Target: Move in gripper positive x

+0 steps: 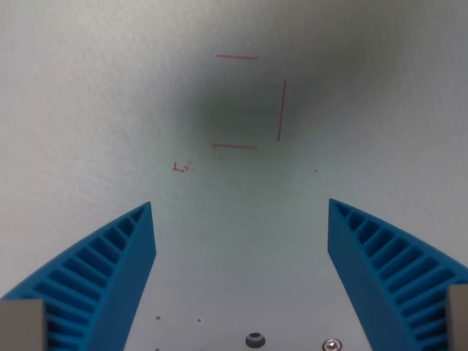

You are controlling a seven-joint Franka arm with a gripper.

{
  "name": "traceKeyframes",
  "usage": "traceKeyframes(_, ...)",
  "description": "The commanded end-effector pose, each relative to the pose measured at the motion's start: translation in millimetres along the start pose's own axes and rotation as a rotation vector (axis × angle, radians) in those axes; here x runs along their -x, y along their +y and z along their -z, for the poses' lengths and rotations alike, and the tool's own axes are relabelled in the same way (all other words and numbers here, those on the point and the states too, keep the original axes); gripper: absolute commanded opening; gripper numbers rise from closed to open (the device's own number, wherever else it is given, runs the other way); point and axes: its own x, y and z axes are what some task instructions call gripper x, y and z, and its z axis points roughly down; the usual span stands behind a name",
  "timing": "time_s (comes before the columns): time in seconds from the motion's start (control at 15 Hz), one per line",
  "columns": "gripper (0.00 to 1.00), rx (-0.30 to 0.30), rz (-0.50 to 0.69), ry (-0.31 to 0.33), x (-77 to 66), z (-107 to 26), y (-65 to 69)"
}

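We look straight down from the wrist camera onto a pale, matte bench (88, 95), off-white with a faint greenish-grey cast and a fine, even grain. Nothing stands on it that we can make out.

The gripper (241, 212) frames the lower part of the view. We count two fingers (110, 270), both bright blue plastic, each a curved wedge that tapers to a blunt tip and is ribbed with parallel slots like a fin. One rises from the wrist view's lower left, the other from the lower right. Their tips stand well apart, with bare bench between them, so the gripper is released and grasps nothing. At each bottom corner a small grey block sits where a finger meets its mount.

On the bench above the fingers we count three thin red lines (281, 110) drawn like an unfinished rectangle: one short horizontal stroke near the top, one longer near-vertical stroke on the wrist view's right, and one horizontal stroke below. A fourth small red scribble (180, 168) lies to the left of the lowest stroke; we cannot read it.

A soft dark shadow (241, 102) spreads over the marked area.

Along the bottom edge, between the fingers, we see a small grey round fitting (254, 339) and one silver screw head (333, 344).
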Motion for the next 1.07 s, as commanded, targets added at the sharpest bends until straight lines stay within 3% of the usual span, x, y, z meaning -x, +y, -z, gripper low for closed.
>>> traceKeyframes(0.07,1.0,0.0,0.0,0.002,-5.1,0.9,0.1)
traceKeyframes(1.07,1.0,0.0,0.0,0.002,-80.1,1.0,0.2)
